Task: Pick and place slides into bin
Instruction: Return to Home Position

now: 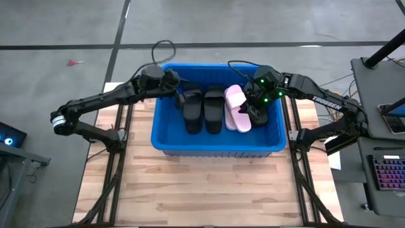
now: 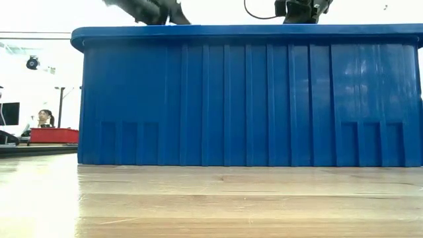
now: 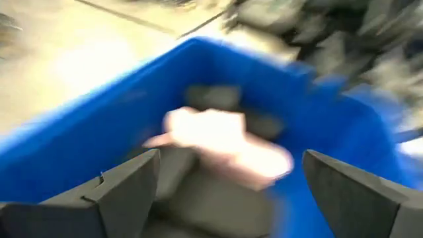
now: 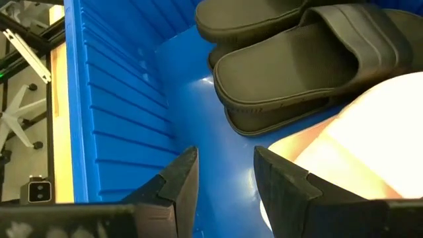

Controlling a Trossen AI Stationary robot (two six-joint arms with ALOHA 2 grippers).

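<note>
Wooden desk (image 1: 209,187) carries the blue bin (image 1: 215,144) of slides (image 1: 214,109); a person (image 2: 46,119) sits beyond. Left gripper (image 1: 180,97) fingers wide, empty — right gripper (image 1: 254,111) fingers narrow, empty.

White lettering "TROSSEN" runs along the right arm (image 1: 323,102).

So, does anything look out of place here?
Nothing broken or spilled. Only the pink slide lies slanted beside the neat black slides in the bin, left gripper over a black one and right gripper over the pink one.

Blue bin (image 3: 73,145), pink slide (image 3: 218,135) inside, left claw (image 3: 231,158) spread
</note>
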